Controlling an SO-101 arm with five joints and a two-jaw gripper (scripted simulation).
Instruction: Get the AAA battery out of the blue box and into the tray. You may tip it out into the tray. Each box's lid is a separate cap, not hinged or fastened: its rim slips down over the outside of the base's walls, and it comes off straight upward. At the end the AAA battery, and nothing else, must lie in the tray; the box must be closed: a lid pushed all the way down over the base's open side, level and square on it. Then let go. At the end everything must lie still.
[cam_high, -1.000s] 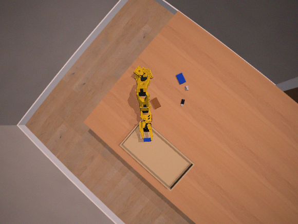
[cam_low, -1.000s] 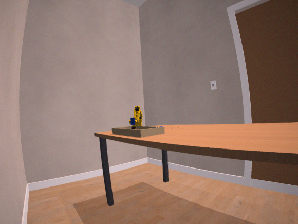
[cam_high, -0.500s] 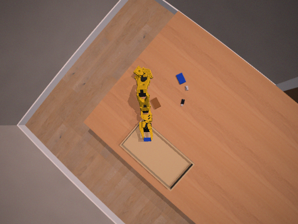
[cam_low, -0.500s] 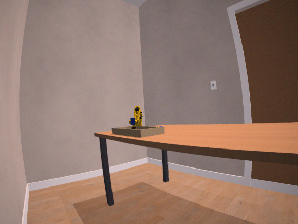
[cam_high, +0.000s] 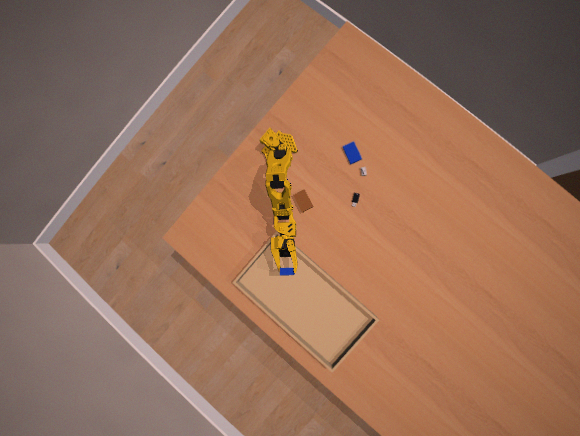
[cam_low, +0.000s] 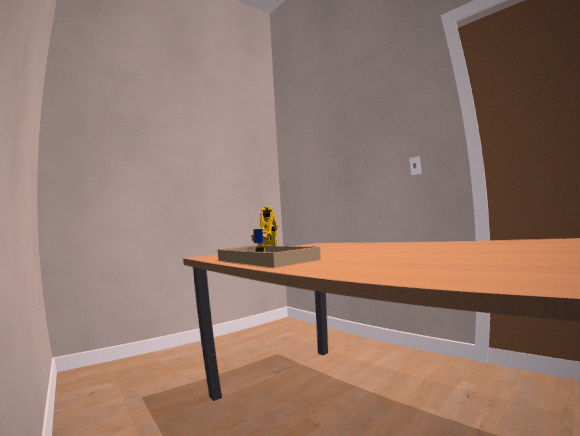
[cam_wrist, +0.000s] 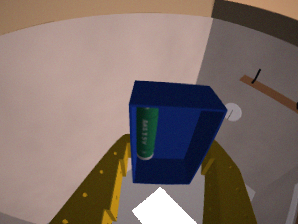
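Note:
My gripper (cam_high: 286, 266) is shut on the blue box base (cam_high: 287, 271), gripping its two side walls, and holds it above the tray (cam_high: 305, 305) near the corner closest to the arm. In the wrist view the box base (cam_wrist: 174, 132) is turned with its open side toward the camera. The green AAA battery (cam_wrist: 147, 135) lies inside it against the left wall. The side view shows the box (cam_low: 257, 235) held above the tray (cam_low: 270, 255). The blue lid (cam_high: 352, 152) lies flat on the table, far from the tray.
A brown box (cam_high: 303, 200) sits on the table beside the arm's middle links. A small white object (cam_high: 363, 171) and a small black and white object (cam_high: 355, 199) lie between the lid and the tray. The tray is close to the table's edge.

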